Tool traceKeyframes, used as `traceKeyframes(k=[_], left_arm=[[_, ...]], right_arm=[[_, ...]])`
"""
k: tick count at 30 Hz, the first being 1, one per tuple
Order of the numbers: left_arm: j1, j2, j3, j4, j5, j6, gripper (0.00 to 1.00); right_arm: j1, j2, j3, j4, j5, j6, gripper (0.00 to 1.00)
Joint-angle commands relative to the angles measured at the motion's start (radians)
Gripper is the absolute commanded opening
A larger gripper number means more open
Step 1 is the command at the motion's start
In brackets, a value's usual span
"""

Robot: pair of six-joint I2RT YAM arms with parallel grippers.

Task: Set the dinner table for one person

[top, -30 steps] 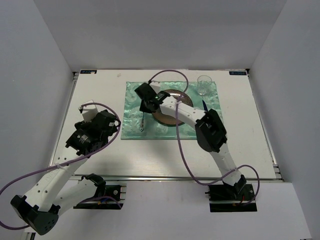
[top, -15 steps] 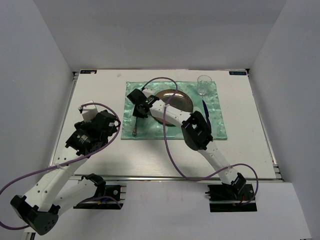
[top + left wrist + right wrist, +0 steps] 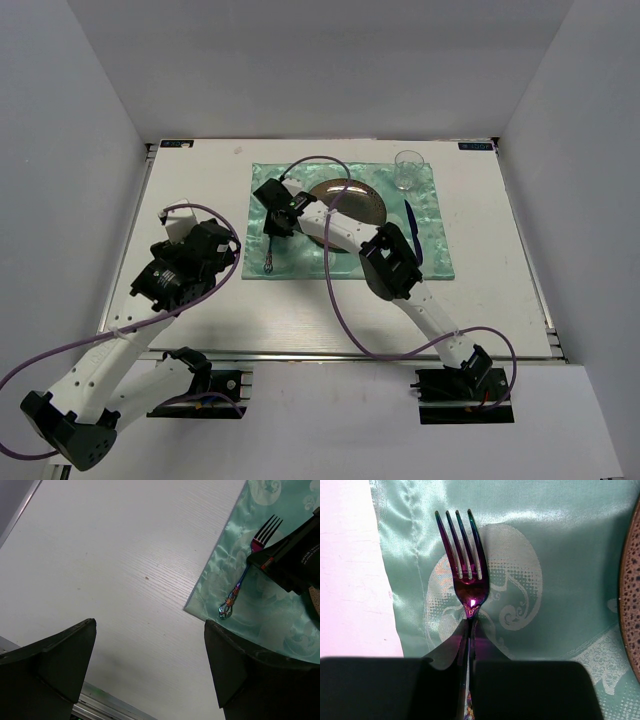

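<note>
My right gripper (image 3: 276, 218) is shut on the neck of an iridescent purple fork (image 3: 271, 250), low over the left part of the green patterned placemat (image 3: 340, 262). In the right wrist view the fork's tines (image 3: 464, 545) point away from the shut gripper (image 3: 470, 630). The left wrist view shows the fork (image 3: 243, 575) on the placemat (image 3: 260, 615). A brown plate (image 3: 350, 200) sits mid-placemat, a clear glass (image 3: 407, 170) at its far right corner, a blue knife (image 3: 412, 232) right of the plate. My left gripper (image 3: 200, 245) is open and empty above the white dinner table (image 3: 480, 300).
The placemat's left edge (image 3: 385, 580) lies just left of the fork, with white tabletop (image 3: 350, 580) beyond it. The plate's rim (image 3: 631, 580) is right of the fork. A metal rail (image 3: 330, 354) runs along the near table edge. Grey walls enclose three sides.
My right gripper has carried the fork leftward from the plate's left edge to the left part of the placemat and lowered it. The left arm has not moved.
</note>
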Motion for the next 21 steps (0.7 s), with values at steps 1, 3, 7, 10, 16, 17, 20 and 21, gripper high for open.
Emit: traceKeyframes(k=[1,3,7,10,16,17,20,21], left_arm=[[0.003,-0.020,0.018,0.021,0.007,0.016,0.98],[0.003,-0.019,0.016,0.022,0.008,0.017,0.98],[0.003,-0.019,0.015,0.027,0.015,0.020,0.98],[0.003,-0.020,0.013,0.032,0.019,0.026,0.98],[0.003,-0.017,0.013,0.038,0.024,0.034,0.98],[0.003,-0.019,0.013,0.038,0.027,0.034,0.98],[0.003,-0.019,0.013,0.039,0.028,0.037,0.98],[0.003,-0.019,0.013,0.039,0.028,0.037,0.98]], right_arm=[[-0.009,0.016,0.029,0.012,0.009,-0.012,0.00],[-0.015,0.019,0.029,0.023,0.005,-0.011,0.00],[-0.040,0.025,0.032,0.026,-0.009,-0.008,0.00],[-0.049,0.025,0.029,0.037,-0.017,-0.011,0.00],[-0.064,0.022,0.029,0.047,-0.029,-0.018,0.00],[-0.064,0.022,0.028,0.056,-0.034,-0.020,0.00],[-0.064,0.025,0.029,0.070,-0.046,-0.023,0.00],[-0.063,0.028,0.031,0.075,-0.052,-0.023,0.00]])
